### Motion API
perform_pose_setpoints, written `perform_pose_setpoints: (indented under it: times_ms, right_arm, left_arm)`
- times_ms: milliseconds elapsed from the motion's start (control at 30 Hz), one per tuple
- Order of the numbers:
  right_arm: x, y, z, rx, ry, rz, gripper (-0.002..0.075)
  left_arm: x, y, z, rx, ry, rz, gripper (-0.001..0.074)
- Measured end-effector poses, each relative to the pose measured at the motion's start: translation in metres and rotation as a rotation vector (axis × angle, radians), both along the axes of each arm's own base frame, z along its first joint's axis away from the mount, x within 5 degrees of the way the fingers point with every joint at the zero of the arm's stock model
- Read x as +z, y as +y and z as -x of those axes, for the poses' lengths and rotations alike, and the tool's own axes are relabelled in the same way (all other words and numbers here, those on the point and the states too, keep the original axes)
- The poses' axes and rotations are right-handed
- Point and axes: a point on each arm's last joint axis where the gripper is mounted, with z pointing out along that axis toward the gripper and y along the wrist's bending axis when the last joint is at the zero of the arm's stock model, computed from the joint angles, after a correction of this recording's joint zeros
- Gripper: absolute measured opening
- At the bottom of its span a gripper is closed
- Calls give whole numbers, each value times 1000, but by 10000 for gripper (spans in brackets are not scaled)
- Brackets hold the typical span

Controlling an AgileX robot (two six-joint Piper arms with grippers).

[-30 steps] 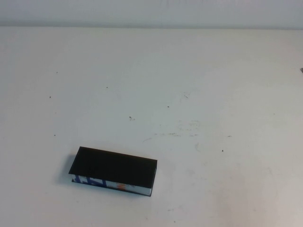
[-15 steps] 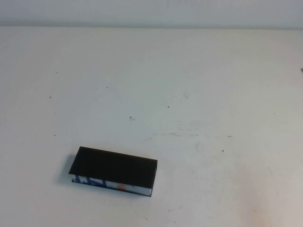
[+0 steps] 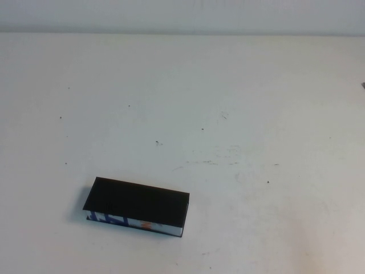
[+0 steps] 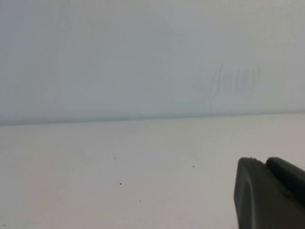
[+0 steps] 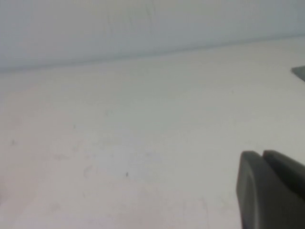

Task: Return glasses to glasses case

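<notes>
The glasses case [image 3: 137, 204] lies on the white table [image 3: 228, 103] at the front left, its black flap lid down and its white, blue and orange patterned front edge facing me. The glasses are not in view. Neither arm shows in the high view. My left gripper [image 4: 264, 161] is seen only in the left wrist view, its fingers together and empty above bare table. My right gripper [image 5: 261, 153] is seen only in the right wrist view, also with fingers together and empty, over bare table.
A small dark object [image 3: 363, 85] pokes in at the table's right edge; it also shows in the right wrist view [image 5: 299, 72]. A pale wall [image 3: 182, 14] runs along the table's far edge. The tabletop has small dark specks and faint scuffs.
</notes>
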Motion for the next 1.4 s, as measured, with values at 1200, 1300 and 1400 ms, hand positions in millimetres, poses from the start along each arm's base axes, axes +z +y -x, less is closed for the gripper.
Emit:
perform_pose_setpoints:
  times_ms: [1200,1300,1400]
  right_arm:
    - [-15,7,4,92,158,82,-13]
    - [-15,7,4,92,158,82,-13]
    - [-15,7,4,93,158,80,-13]
  left_arm:
    - [3,5,-1,72,-52,-75,-1]
    - [-3,2,-1,61,15,-107,-1]
    - [-18,3,0,87,178,-124,-1]
